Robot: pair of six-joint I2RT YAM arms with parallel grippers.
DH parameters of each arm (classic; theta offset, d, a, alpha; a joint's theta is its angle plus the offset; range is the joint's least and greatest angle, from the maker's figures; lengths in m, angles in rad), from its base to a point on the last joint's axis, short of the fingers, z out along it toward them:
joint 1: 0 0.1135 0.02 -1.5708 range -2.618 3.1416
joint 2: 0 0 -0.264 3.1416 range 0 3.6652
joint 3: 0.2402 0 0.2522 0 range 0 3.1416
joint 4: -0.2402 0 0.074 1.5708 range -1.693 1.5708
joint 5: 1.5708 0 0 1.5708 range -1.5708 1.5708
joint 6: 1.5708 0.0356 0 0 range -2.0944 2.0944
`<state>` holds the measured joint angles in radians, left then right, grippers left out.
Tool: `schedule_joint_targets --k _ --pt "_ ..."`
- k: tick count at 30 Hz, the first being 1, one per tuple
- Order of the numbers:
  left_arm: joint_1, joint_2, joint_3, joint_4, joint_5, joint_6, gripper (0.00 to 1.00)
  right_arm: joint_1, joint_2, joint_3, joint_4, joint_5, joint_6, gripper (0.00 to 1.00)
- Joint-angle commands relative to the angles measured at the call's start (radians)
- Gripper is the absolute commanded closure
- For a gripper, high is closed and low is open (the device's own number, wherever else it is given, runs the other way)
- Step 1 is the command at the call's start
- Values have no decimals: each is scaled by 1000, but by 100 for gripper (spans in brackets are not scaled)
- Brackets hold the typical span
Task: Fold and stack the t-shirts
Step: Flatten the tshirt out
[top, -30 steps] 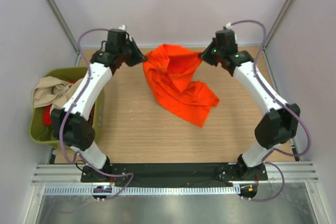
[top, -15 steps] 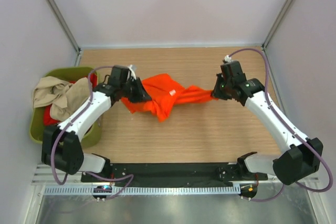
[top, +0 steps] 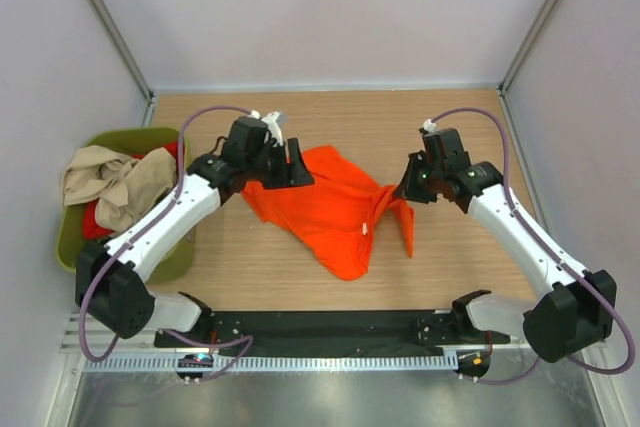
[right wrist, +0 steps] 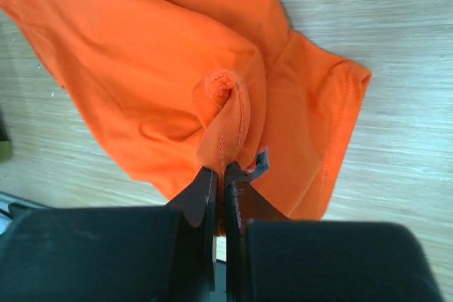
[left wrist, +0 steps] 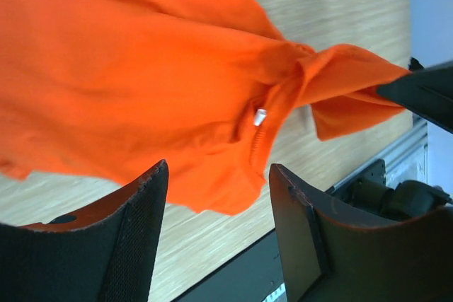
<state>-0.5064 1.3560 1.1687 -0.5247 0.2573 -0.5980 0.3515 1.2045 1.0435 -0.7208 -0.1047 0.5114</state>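
Observation:
The bright orange t-shirt (top: 335, 212) lies loosely spread on the wooden table (top: 450, 267), its neck label showing (left wrist: 260, 117). My left gripper (top: 297, 169) hovers at the shirt's upper left edge. Its jaws stand open in the left wrist view (left wrist: 218, 175) with nothing between them, the orange cloth (left wrist: 141, 83) beyond the fingertips. My right gripper (top: 405, 187) is at the shirt's right edge, shut (right wrist: 221, 175) on a bunched, stitched hem of the orange shirt (right wrist: 141, 83). That edge is lifted off the table.
An olive-green tub (top: 75, 252) stands at the left edge, holding a beige shirt (top: 105, 182) over a red one (top: 92, 219). The black base rail (top: 330, 329) runs along the near edge. Grey walls enclose the table on three sides.
Both arms swept from the back of the table toward the near side, bringing the orange shirt down. My left gripper opened and let go of it; the right still grips.

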Motion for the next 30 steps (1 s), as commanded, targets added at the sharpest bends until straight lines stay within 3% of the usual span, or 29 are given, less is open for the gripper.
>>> schedule_joint_targets --k 1,6,10,13,17,19,22,23,24,27,30 --pt "-72 84 6 55 14 -6 41 -2 7 12 23 9 15 95" --pt "-248 97 -52 26 -151 -42 41 -8 26 29 -45 166 12 95" --pt "-293 89 -119 -53 -289 -111 41 -34 70 23 -51 265 4 95" --pt "-232 26 -184 -69 -352 -157 35 -138 124 64 -80 399 -25 95" --pt "-77 -31 -202 -74 -346 -163 30 -259 214 176 -60 367 -25 94" --pt "-19 -18 -204 -67 -313 -158 30 -259 292 280 -112 366 -11 92" --pt "37 3 -208 -70 -323 -141 31 -249 306 323 -132 318 35 76" --pt "40 17 -214 -64 -325 -143 31 -234 299 323 -140 315 39 65" --pt "43 28 -230 -55 -320 -144 31 -183 288 322 -153 321 38 61" --pt "43 64 -256 9 -271 -158 34 -82 233 271 -161 307 68 54" --pt "43 107 -290 107 -213 -172 35 -16 150 118 -89 243 130 50"
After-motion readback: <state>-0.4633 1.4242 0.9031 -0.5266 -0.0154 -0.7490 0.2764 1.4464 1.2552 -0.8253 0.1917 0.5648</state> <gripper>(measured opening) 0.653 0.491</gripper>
